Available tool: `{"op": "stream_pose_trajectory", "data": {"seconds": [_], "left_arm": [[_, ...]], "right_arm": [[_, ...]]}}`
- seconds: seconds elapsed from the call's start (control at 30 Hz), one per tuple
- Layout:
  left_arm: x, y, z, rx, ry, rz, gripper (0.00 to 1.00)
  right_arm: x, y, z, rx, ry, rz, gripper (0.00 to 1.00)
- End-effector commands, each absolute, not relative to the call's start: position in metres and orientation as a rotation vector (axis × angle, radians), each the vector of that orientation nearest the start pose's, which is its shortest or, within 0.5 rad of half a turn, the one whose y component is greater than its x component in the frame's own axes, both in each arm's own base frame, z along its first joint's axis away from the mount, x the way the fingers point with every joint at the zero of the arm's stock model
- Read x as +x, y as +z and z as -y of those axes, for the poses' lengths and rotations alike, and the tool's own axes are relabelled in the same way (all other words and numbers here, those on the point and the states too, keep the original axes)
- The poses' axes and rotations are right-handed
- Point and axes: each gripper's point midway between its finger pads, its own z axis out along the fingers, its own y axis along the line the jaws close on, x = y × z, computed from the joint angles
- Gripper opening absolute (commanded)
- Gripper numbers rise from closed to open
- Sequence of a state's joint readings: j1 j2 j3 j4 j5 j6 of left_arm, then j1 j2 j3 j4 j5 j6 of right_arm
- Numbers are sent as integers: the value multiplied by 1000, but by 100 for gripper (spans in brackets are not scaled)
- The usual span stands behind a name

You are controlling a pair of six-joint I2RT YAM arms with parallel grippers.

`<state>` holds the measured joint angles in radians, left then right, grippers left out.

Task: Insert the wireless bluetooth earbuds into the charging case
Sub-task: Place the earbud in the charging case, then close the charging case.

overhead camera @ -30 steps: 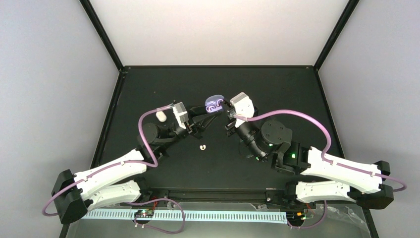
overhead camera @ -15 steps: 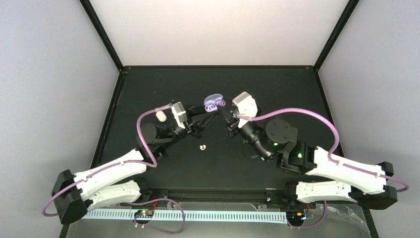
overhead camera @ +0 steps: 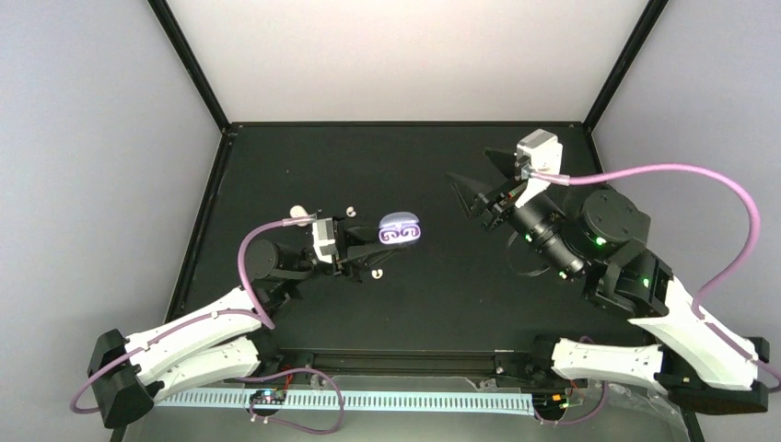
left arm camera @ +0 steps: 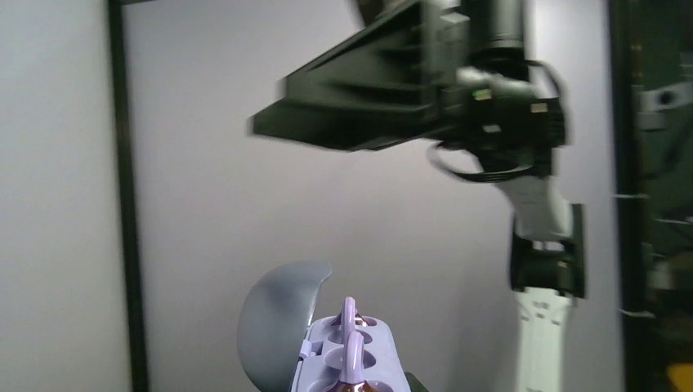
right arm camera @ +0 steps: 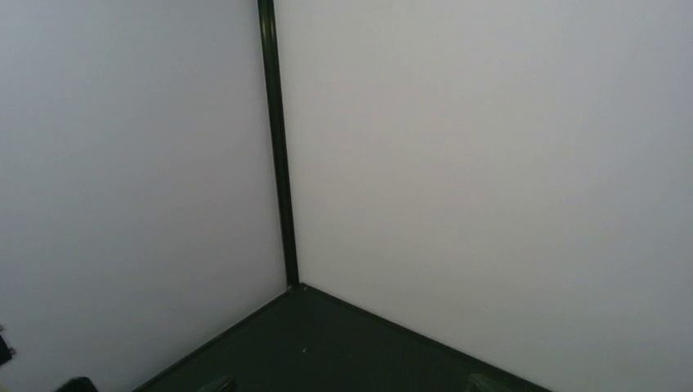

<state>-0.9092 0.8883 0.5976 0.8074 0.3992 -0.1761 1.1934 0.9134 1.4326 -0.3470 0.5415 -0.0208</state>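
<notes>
The lilac charging case (overhead camera: 400,230) hangs above the table with its lid open, and my left gripper (overhead camera: 376,244) is shut on its near end. Two lilac earbuds (overhead camera: 398,233) lie curled in its wells. In the left wrist view the case (left arm camera: 327,367) shows its grey lid (left arm camera: 274,327), with the two lilac earbuds (left arm camera: 350,314) standing up out of it. A white earbud (overhead camera: 376,273) lies on the mat below the case and another white earbud (overhead camera: 350,212) lies behind it. My right gripper (overhead camera: 472,201) is open, empty and raised at the back right, well apart from the case.
A white oval object (overhead camera: 297,214) lies on the black mat (overhead camera: 433,295) behind my left wrist. Black frame posts and pale walls close in the table at the back and sides. The right wrist view shows the back corner post (right arm camera: 278,163) and walls.
My right gripper has opened, let go at the case and swung up and away to the back right. My left gripper has drawn the case a little nearer and turned it level.
</notes>
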Motion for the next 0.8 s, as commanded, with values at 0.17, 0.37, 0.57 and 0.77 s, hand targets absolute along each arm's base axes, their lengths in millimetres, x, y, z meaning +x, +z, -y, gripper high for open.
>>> {"op": "stream_pose_trajectory", "data": {"seconds": [0.17, 0.37, 0.57, 0.77], "left_arm": [[72, 420, 282, 1063, -1351, -760, 2], [70, 426, 286, 1098, -1355, -756, 2], [74, 429, 290, 1098, -1353, -767, 2], [78, 429, 292, 1080, -1345, -780, 1]], "right_arm": [[173, 455, -246, -704, 792, -1653, 73], [162, 444, -262, -798, 862, -1664, 73], [155, 432, -271, -880, 893, -1684, 73], [146, 430, -275, -928, 934, -1671, 73]]}}
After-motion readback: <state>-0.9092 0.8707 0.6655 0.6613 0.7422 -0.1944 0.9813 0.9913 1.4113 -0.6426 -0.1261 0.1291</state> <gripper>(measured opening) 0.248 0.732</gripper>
